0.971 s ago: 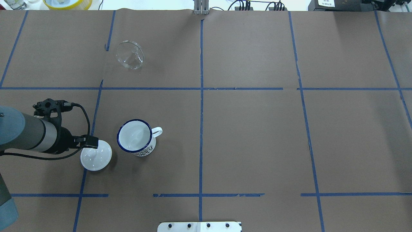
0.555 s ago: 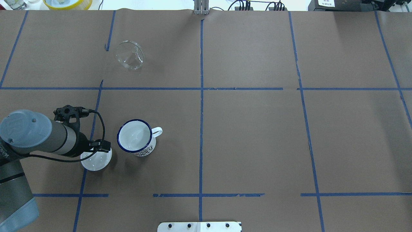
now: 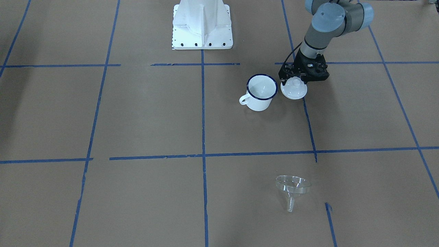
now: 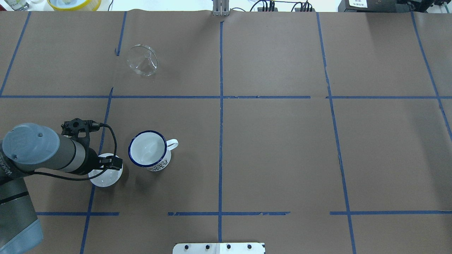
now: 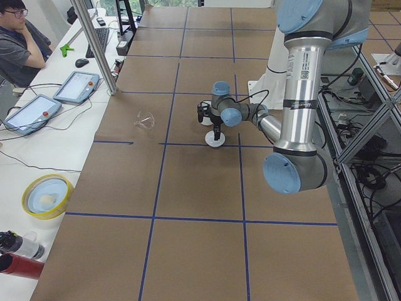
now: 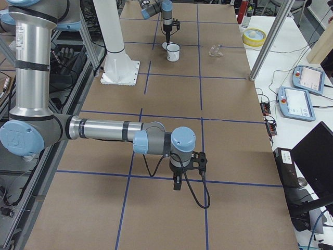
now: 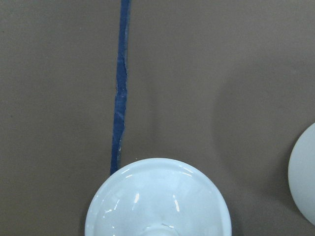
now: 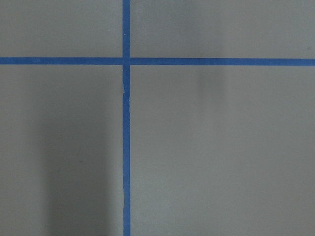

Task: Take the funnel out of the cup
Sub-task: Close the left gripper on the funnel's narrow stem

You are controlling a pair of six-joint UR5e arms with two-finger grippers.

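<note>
The clear funnel (image 4: pixel 142 60) lies on its side on the brown paper, far from the cup, spout toward the table's far edge; it also shows in the front view (image 3: pixel 292 189). The white cup (image 4: pixel 148 151) with a dark blue rim stands upright and empty (image 3: pixel 261 90). My left gripper (image 3: pixel 296 80) hangs just over a white knobbed lid (image 4: pixel 106 176) beside the cup, its fingers either side of the knob, and looks open. My right gripper (image 6: pixel 177 183) shows only in the exterior right view, low over bare paper; I cannot tell whether it is open or shut.
The lid (image 7: pixel 157 201) fills the bottom of the left wrist view, next to a blue tape line (image 7: pixel 120 88). The robot's white base (image 3: pixel 202 24) stands at the table's near edge. A yellow bowl (image 4: pixel 74 3) sits beyond the far left edge.
My left arm has lowered its gripper over the lid. The funnel, cup and lid have not moved.
</note>
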